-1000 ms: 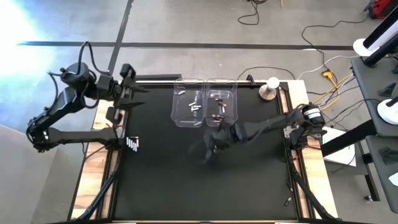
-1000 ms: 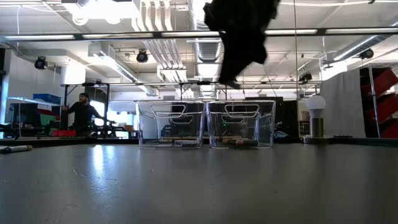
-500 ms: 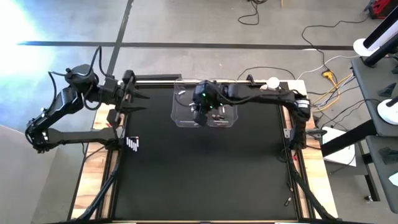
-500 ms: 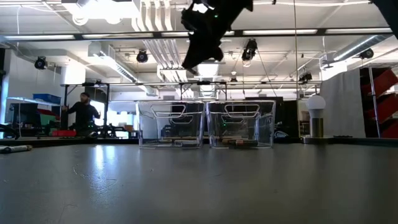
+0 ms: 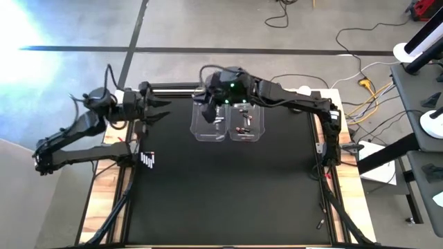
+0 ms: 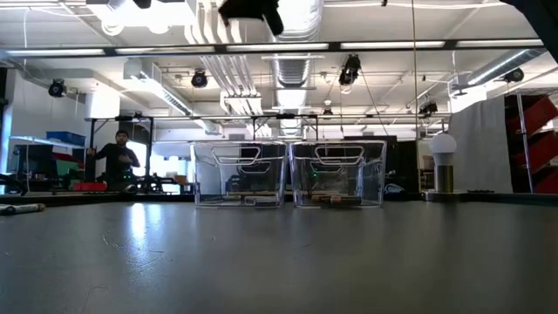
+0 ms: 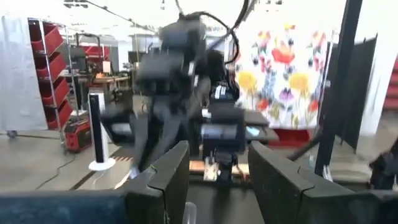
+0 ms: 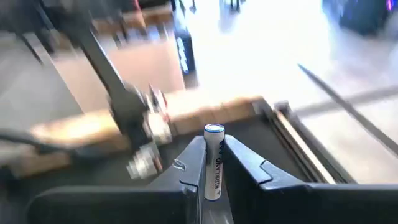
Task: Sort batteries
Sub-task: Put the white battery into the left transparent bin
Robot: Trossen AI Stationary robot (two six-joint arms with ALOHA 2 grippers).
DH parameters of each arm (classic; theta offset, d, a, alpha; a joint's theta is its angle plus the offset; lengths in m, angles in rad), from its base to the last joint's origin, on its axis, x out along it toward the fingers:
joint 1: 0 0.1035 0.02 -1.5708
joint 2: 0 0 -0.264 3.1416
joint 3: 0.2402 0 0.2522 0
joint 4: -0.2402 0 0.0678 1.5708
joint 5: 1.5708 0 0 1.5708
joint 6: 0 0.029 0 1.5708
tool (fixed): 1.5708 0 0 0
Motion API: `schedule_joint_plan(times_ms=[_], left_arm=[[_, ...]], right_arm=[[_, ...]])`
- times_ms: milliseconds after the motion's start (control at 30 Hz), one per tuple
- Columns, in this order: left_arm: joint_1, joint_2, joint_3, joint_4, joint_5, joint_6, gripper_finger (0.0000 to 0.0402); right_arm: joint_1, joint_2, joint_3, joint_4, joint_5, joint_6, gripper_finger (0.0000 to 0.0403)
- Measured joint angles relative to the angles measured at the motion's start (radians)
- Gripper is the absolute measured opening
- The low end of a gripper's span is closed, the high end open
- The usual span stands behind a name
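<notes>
Two clear bins [image 5: 210, 119] sit before me, one battery [image 8: 213, 163] is in my right gripper [image 8: 212, 171], one light bulb stands nearby.

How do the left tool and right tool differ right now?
The right tool is shut on a white battery; the left tool is open and empty. The right tool hangs over the left clear bin; the left tool sits over the table's left side. Both hang above the table.
</notes>
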Motion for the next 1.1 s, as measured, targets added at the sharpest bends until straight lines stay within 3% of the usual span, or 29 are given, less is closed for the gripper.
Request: schedule_joint_plan(times_ms=[167, 300, 667, 1100], left_arm=[[0.000, 0.023, -0.123, 0.215, -0.004, -0.097, 0.0143], [0.000, 0.057, -0.151, 0.261, -0.005, -0.139, 0.0148], [0.000, 0.157, -0.088, 0.278, -0.026, -0.125, 0.0187], [0.000, 0.260, -0.008, 0.266, 0.024, -0.160, 0.0157]], right_arm=[[-0.007, 0.000, 0.035, 0.175, -0.114, 0.078, 0.0038], [-0.004, 0.000, 0.036, 0.243, -0.184, 0.137, 0.0038], [-0.002, 0.000, 0.035, 0.238, -0.201, 0.156, 0.0038], [-0.002, 0.006, 0.032, 0.238, -0.174, 0.136, 0.0038]])
